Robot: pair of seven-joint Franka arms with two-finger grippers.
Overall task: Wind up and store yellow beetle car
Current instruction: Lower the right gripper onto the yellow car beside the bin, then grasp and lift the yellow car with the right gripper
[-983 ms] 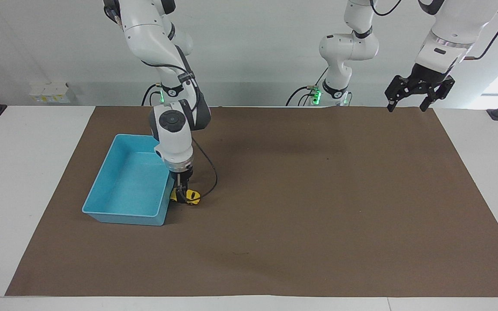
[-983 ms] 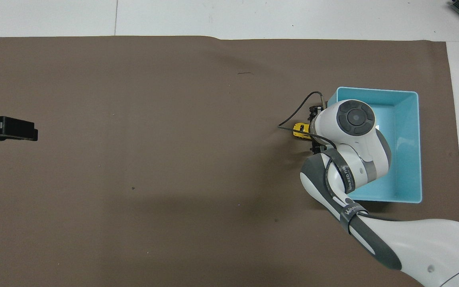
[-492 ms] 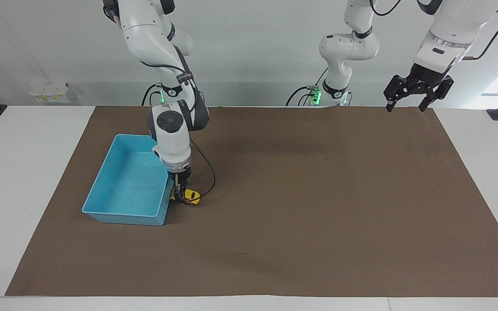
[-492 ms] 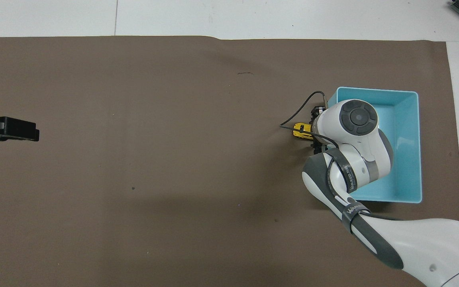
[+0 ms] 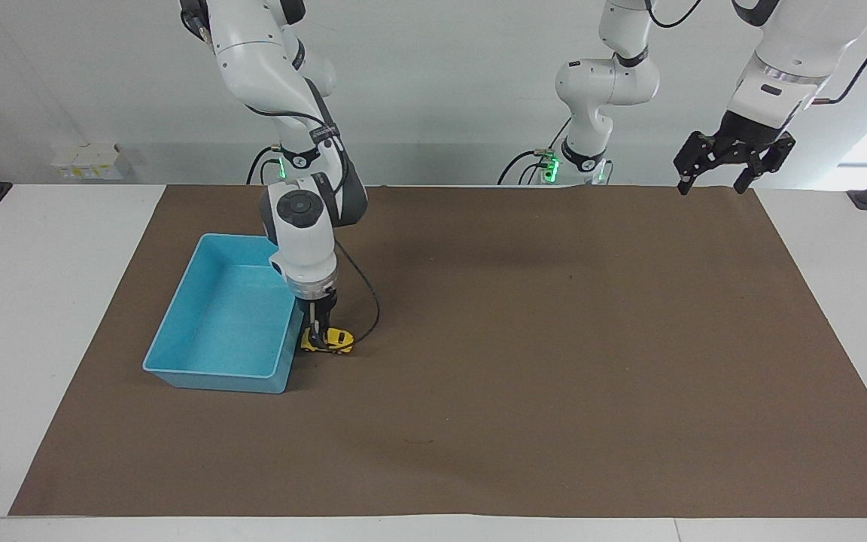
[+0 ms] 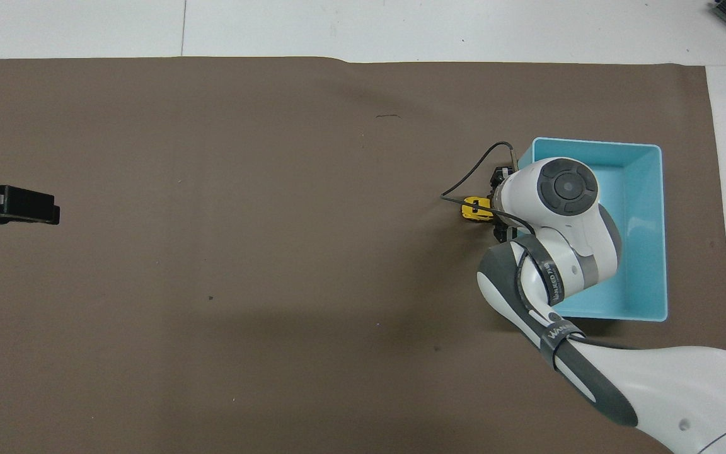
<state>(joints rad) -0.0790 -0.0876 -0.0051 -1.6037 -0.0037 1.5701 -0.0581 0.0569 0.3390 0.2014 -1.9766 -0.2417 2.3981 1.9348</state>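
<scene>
since a second ago the right jaws have come together on the yellow beetle car, which now sits level on its wheels where before it looked tipped under the fingers; the right arm's wrist has shifted only slightly. the left jaws have barely moved, and they stay spread apart with nothing between them, waiting over the edge of the brown mat nearest the robots. the car stands on the mat just beside the light-blue bin, at the bin's wall that faces the left arm's end of the surface, and outside the bin. the right jaws point straight down and clamp the end of the car closest to the bin, so most of the yellow body sticks out from them toward the left arm's end. in the overhead view the right wrist covers the fingers and a good part of the bin, leaving only a strip of the car in sight, crossed by a black cable; the left jaws show there only as a dark block cut off at the frame's edge. whether the car touches the bin's wall cannot be told.
</scene>
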